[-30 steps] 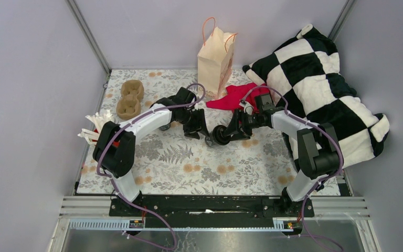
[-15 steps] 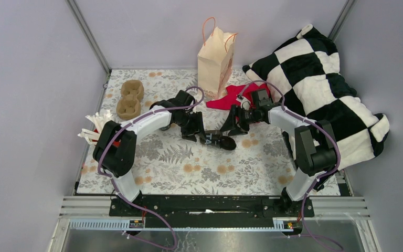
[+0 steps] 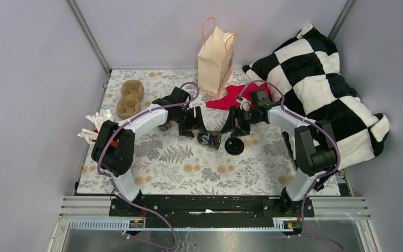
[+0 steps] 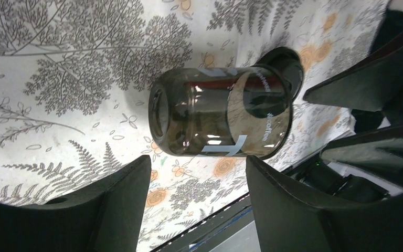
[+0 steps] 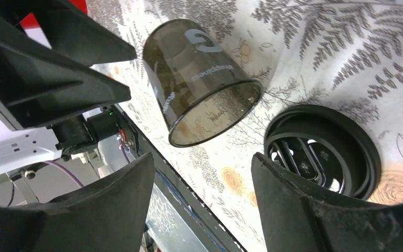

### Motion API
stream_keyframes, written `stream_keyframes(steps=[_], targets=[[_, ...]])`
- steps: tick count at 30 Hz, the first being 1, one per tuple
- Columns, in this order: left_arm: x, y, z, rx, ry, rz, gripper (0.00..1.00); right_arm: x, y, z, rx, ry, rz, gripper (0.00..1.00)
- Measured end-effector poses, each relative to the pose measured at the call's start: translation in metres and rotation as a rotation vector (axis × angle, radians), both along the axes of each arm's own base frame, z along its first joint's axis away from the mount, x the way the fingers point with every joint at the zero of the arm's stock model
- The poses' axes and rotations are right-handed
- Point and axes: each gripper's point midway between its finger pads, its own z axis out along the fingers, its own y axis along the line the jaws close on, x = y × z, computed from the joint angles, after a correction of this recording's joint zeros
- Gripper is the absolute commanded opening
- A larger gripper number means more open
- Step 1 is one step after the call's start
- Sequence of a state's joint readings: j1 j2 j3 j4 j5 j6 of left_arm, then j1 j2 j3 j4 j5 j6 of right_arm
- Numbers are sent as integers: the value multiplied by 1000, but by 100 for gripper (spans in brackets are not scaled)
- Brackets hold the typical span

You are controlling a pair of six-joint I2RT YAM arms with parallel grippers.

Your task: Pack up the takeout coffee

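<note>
- Only the top view takes in the surroundings. A paper bag [image 3: 216, 60] stands upright at the far edge of the floral tablecloth [image 3: 178, 168], with a red cloth [image 3: 231, 98] beside it. A checkered pillow [image 3: 315, 79] lies at the right, and a cardboard cup tray [image 3: 130, 98] and white straws [image 3: 94, 126] at the left.
- The takeout coffee cup [image 3: 209, 138] lies on its side on the tablecloth mid-table. It is outside the bag and well apart from it.
- The right wrist view shows what the top view barely hints at. The cup's mouth is open, and the black lid [image 5: 322, 152] lies off it, inner side up, just beside the rim.
- The left wrist view shows the cup side-on, its narrow base to the left and the lid behind its wide end.
- Both arms reach forward and bend inward, so their heads face each other low over the cloth with the cup between them.
- The left gripper [image 4: 197, 168] is spread with nothing between its fingers. The cup lies just beyond the tips.
- The right gripper [image 5: 202, 163] is likewise spread and grips nothing.
- White print on the cup reads "happiness" in the right wrist view and "coffee" in the left. From above it is too small to read.
</note>
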State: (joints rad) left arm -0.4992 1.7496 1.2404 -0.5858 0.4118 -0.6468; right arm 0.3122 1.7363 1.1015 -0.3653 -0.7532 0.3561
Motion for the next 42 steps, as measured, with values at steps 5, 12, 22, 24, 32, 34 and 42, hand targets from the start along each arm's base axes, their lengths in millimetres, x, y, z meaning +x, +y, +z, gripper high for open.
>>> stream_keyframes(steps=[5, 12, 22, 24, 32, 34, 42], targets=[[10, -6, 2, -61, -12, 29, 63, 2, 22, 3, 87, -13, -14, 70], [-3, -3, -17, -69, 52, 60, 58, -11, 66, -13, 73, -15, -3, 15], [-7, 53, 67, 69, -239, 191, 63, -2, 64, 1, -379, -218, 57, 0], [-10, 66, 95, 69, -331, 240, 63, -15, 70, -2, -487, -245, 137, 0], [-16, 102, 107, 178, -399, 347, 63, -64, 85, -10, -762, -262, 426, 2], [-16, 107, 105, 204, -397, 358, 63, -74, 77, -10, -819, -244, 472, 3], [-15, 115, 103, 244, -405, 381, 63, -86, 59, -13, -952, -212, 578, 52]])
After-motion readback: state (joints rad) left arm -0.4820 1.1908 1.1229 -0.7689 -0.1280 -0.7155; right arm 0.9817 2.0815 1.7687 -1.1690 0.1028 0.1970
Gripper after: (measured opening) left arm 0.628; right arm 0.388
